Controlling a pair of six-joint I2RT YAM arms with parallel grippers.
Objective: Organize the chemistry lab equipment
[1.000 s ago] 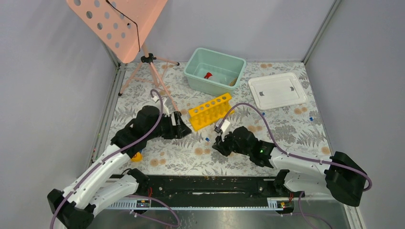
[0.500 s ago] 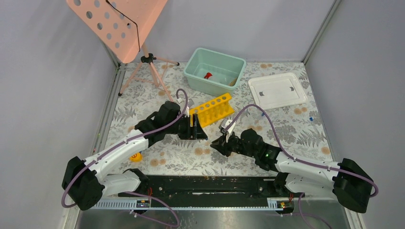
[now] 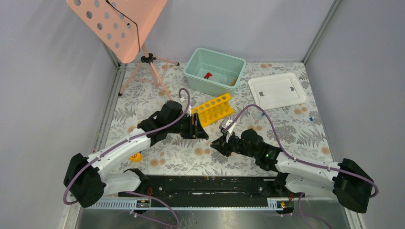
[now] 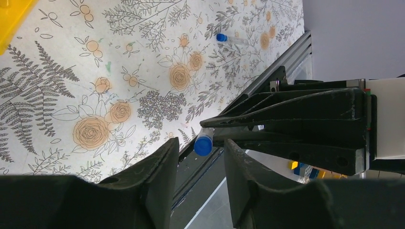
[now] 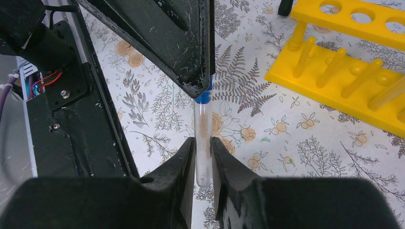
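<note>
My right gripper [image 5: 203, 143] [image 3: 220, 141] is shut on the lower part of a clear tube [image 5: 202, 121] with a blue cap [image 4: 204, 144], held off the table. My left gripper [image 4: 201, 142] [image 3: 203, 133] faces it from the left. Its jaws stand apart, one on each side of the cap, with a gap showing on both sides. In the right wrist view a left finger [image 5: 181, 43] covers most of the cap. The yellow test-tube rack [image 3: 212, 109] [image 5: 344, 67] lies just behind both grippers. A red-capped bottle [image 3: 208, 75] lies in the teal bin [image 3: 204, 87].
A white lid [image 3: 277, 89] lies at the back right, and the pink perforated stand [image 3: 119, 24] rises at the back left. Loose blue-capped tubes lie on the floral mat [image 4: 224, 37] [image 3: 311, 118]. A yellow block [image 3: 137, 156] sits by the left arm.
The left arm swung right and brought its gripper up to the right gripper's tube. Its jaws narrowed around the cap. The right gripper shifted slightly, still holding the tube.
</note>
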